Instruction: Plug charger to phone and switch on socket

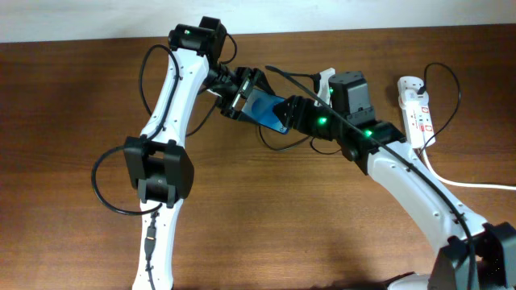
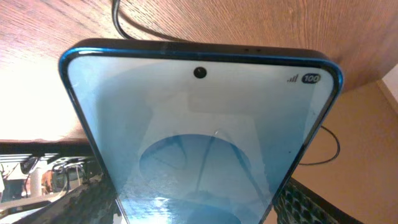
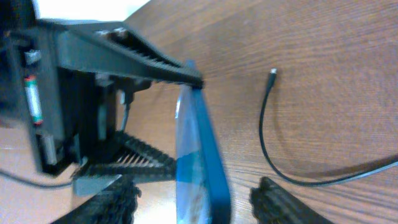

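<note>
Closing your spread right gripper (image 3: 199,200) on the phone (image 2: 199,137) that the left gripper (image 1: 246,95) pinches could twist it loose, with the charger (image 3: 267,118) lying unheld beside the phone.

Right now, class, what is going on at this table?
The left gripper holds the phone, screen lit. The right gripper is open, its fingers either side of the phone without closing on it. The charger lies loose on the table, plug tip not in the phone. The socket sits off to the right, neither gripper near it.
</note>
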Controlling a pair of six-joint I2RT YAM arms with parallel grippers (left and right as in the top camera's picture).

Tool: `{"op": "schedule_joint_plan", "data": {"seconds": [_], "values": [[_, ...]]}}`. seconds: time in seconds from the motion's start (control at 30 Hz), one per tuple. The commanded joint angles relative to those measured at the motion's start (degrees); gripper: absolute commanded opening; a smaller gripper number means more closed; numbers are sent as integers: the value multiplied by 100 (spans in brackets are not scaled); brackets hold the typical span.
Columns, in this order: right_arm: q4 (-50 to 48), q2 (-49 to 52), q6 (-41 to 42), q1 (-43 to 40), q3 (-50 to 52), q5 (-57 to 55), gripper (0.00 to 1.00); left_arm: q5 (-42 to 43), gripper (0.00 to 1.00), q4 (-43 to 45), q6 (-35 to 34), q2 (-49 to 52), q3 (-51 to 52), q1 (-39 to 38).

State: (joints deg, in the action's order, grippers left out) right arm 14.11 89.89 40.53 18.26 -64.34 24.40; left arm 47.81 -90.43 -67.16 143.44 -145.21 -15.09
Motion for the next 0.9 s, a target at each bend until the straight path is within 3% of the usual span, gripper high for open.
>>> {"op": "schedule_joint_plan", "data": {"seconds": [0.0,0.3,0.77,0.87], "values": [[-26,131,201,133,-59,-345,58,59,0,-9,-227,7,-168,-26],[-302,319,199,350,-59,-494,53,57,0,-55,-221,7,-168,-81],[-297,323,201,352,-59,-472,13,59,0,-52,-223,7,-168,-105],[-297,321,199,334,-59,-474,4,59,8,-52,-223,7,-168,-105]]}}
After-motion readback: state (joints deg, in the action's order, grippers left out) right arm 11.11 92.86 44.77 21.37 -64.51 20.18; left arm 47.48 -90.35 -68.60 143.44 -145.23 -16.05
